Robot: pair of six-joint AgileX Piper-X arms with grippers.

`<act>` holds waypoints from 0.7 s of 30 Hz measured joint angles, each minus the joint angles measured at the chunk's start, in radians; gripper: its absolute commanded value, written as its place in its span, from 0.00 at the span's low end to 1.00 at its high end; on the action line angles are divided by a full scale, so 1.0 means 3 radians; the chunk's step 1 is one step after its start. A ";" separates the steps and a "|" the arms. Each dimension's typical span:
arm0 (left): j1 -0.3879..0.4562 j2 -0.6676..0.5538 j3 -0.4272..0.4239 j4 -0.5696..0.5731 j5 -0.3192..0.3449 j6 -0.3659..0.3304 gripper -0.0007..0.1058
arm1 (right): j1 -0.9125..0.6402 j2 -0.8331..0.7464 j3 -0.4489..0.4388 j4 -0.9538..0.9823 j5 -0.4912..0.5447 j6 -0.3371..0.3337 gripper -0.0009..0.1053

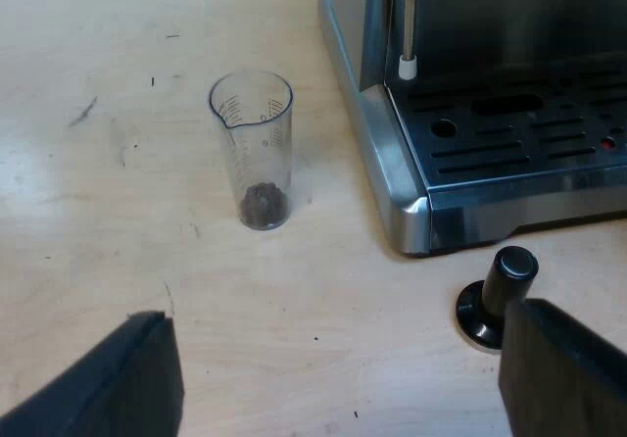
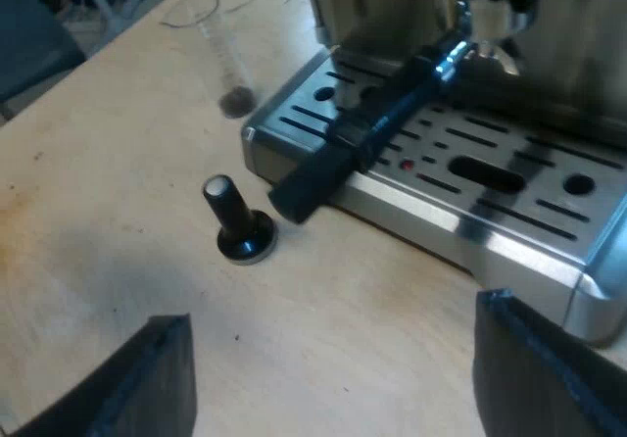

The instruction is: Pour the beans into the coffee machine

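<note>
Clear plastic measuring glass [image 1: 252,148] stands ahead of left end effector [image 1: 343,393], jaws apart; likely light, slippery; grip mid-wall, upright.

meas. glass [image 1: 251,148] upright | few beans [image 1: 263,204] btm | near espresso machine [image 1: 392,163]

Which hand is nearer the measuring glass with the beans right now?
Left. The left hand hangs open facing the measuring glass, with bare table between. The right hand is farther off, with the tamper standing between it and the glass.
</note>
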 measured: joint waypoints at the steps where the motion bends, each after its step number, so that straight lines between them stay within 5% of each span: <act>1: 0.0000 0.0000 0.0000 0.0000 0.0000 0.0000 0.65 | 0.0048 0.0046 0.0000 -0.0047 0.0013 0.0000 0.59; 21: 0.0000 0.0012 0.0083 -0.0254 0.0000 0.0097 0.65 | 0.0222 0.0296 0.0000 -0.0471 0.0155 0.0000 0.59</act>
